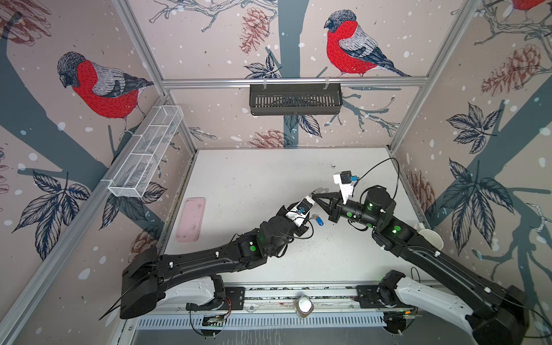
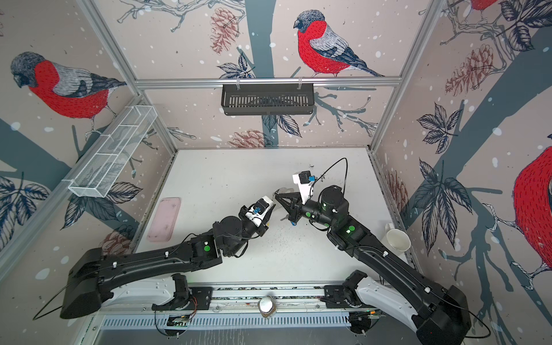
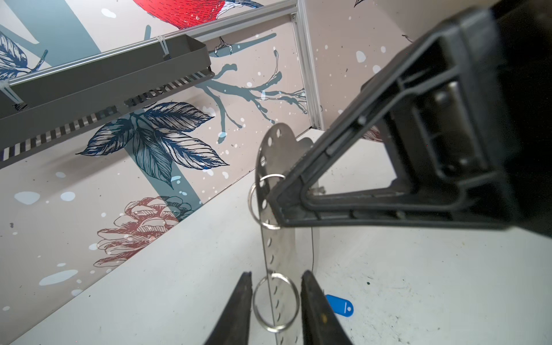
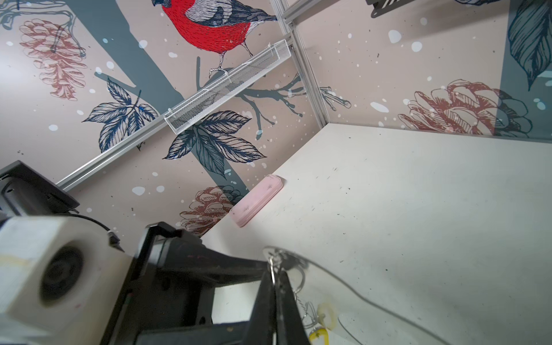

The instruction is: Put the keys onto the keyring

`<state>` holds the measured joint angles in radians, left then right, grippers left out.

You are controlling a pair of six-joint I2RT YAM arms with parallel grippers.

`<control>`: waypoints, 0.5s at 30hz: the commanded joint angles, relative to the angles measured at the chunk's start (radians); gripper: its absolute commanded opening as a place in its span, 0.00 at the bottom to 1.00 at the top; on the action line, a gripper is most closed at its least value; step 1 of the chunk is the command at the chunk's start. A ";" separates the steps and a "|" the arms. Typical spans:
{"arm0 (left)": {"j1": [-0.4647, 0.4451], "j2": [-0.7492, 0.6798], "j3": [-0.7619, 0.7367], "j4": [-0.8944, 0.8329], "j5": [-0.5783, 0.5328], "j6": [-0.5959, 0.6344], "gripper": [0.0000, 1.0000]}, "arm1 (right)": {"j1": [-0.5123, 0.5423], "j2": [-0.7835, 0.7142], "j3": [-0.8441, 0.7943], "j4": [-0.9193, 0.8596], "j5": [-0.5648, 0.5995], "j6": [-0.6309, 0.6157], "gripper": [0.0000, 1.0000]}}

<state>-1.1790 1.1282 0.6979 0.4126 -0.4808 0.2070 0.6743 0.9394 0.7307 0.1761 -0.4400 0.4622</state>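
Note:
My right gripper (image 1: pixel 314 195) (image 4: pixel 276 279) is shut on the edge of the keyring (image 1: pixel 320 190) (image 3: pixel 277 167), a shiny holed plate held up edgewise above the table. My left gripper (image 3: pixel 276 298) meets it from the left, jaws apart around one of the plate's small metal rings (image 3: pixel 275 301), close to its sides. A second ring (image 3: pixel 263 203) sits by the right fingertip. The blue-tagged key (image 1: pixel 318 221) (image 3: pixel 340 305) lies on the table below the grippers. A yellow tag (image 4: pixel 318 334) hangs by a thin chain from the plate in the right wrist view.
A pink tray (image 1: pixel 191 219) (image 4: pixel 258 198) lies at the table's left edge. A white cup (image 2: pixel 397 239) stands at the right edge behind my right arm. A black basket (image 1: pixel 295 98) hangs on the back wall and a white mesh basket (image 1: pixel 146 152) on the left wall.

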 commanded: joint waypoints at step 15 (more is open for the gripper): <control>0.036 -0.142 -0.015 -0.008 0.039 0.000 0.39 | -0.030 0.115 0.105 -0.273 -0.159 -0.151 0.00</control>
<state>-1.1519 0.9619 0.6590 0.4015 -0.4717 0.2092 0.6388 1.0538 0.8314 -0.0975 -0.5407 0.3500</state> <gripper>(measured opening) 0.387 0.049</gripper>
